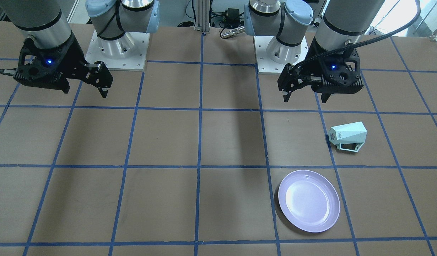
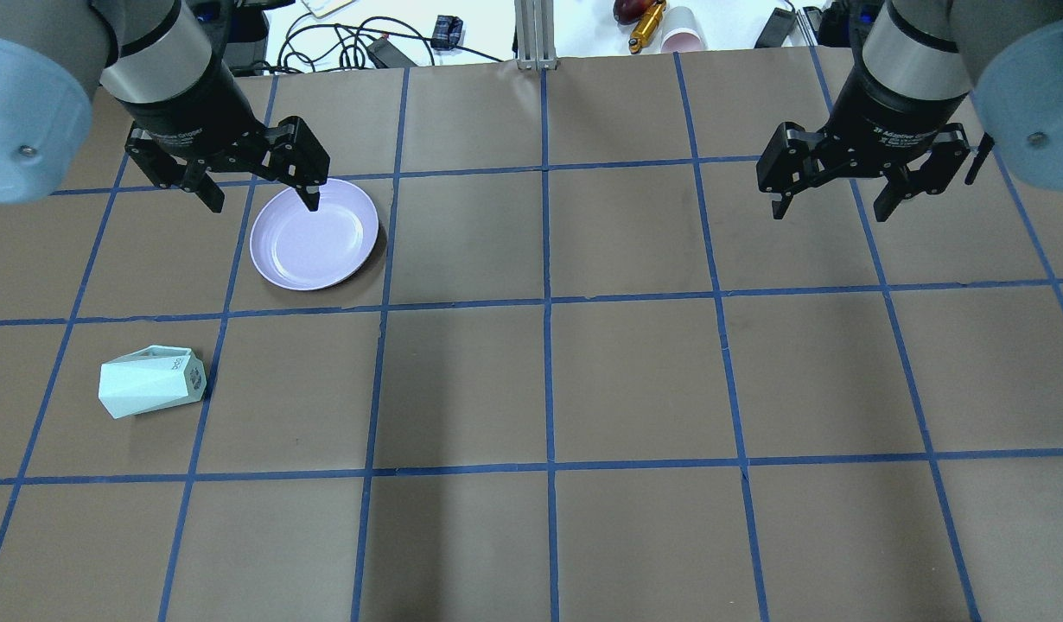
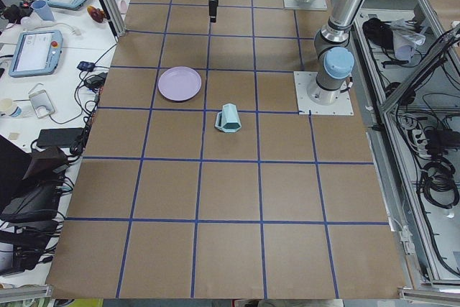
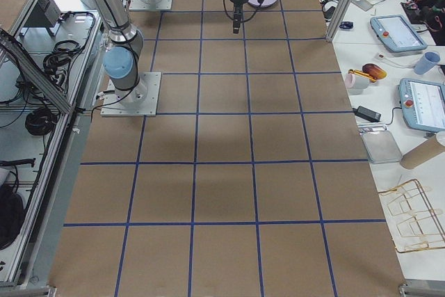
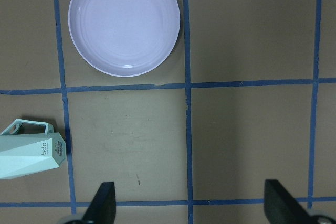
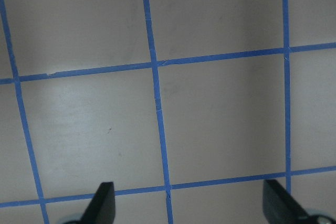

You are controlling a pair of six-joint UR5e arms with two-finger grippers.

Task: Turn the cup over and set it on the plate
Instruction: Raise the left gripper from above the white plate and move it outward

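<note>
The mint-green cup (image 1: 348, 137) lies on its side on the brown table, its lettered base end towards the table's middle and its handle against the table; it also shows in the overhead view (image 2: 151, 391) and the left wrist view (image 5: 29, 156). The lavender plate (image 1: 309, 201) sits empty beyond it (image 2: 314, 233) (image 5: 124, 22). My left gripper (image 2: 264, 205) hangs open and empty high above the table, near the plate and apart from the cup (image 5: 191, 205). My right gripper (image 2: 830, 212) hangs open and empty over bare table on the other side (image 6: 189, 205).
Blue tape lines grid the table. Both arm bases (image 1: 115, 46) (image 1: 286, 46) stand at the robot's edge. Cables, a pink cup (image 2: 685, 39) and small items lie beyond the far edge. Tablets (image 3: 36, 52) lie on a side bench.
</note>
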